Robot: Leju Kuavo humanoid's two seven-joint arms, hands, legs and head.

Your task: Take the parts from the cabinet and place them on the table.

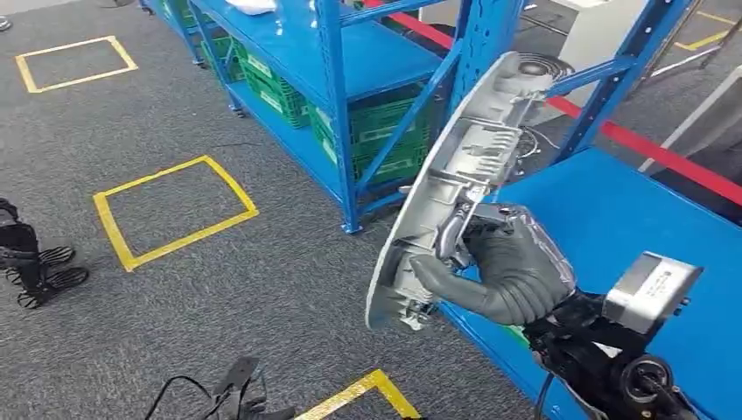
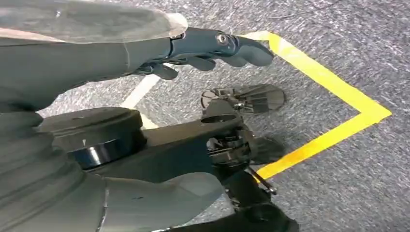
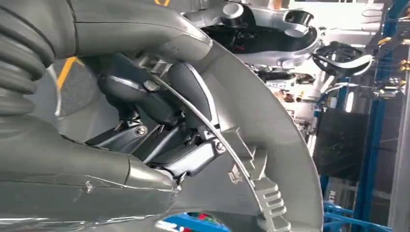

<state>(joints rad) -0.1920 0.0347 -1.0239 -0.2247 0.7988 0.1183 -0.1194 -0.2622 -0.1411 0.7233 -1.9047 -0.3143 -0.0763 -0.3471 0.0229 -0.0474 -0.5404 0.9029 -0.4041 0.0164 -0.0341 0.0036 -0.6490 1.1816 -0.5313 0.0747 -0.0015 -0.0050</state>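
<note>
My right hand (image 1: pixel 512 271) grips a long silver-grey cast metal part with ribs and a curved rim (image 1: pixel 464 175), my fingers wrapped round its lower half. I hold it tilted, its upper end leaning up toward the rack, out over the near edge of the bright blue flat surface (image 1: pixel 630 219) that runs along my right side. From my right wrist, the part's curved rim (image 3: pixel 270 145) arcs right across my thumb and dark fingers (image 3: pixel 145 96), which press against its inner face.

My left hand (image 2: pixel 212 48) hangs low at my side over the dark grey carpet floor (image 1: pixel 262 289); it holds nothing, its fingers stretched out loosely.

On the carpet below me lies a corner of yellow floor tape (image 1: pixel 367 394), and beside it some black cable (image 1: pixel 210 394). Further out on my left is a full square outlined in yellow tape (image 1: pixel 175 210), and a second one (image 1: pixel 74 61) well beyond it.

Ahead stands a blue steel shelving rack (image 1: pixel 350 105) with diagonal braces, its lower shelves carrying green plastic crates (image 1: pixel 385 131). Behind the surface a red barrier tape is strung above the floor.
</note>
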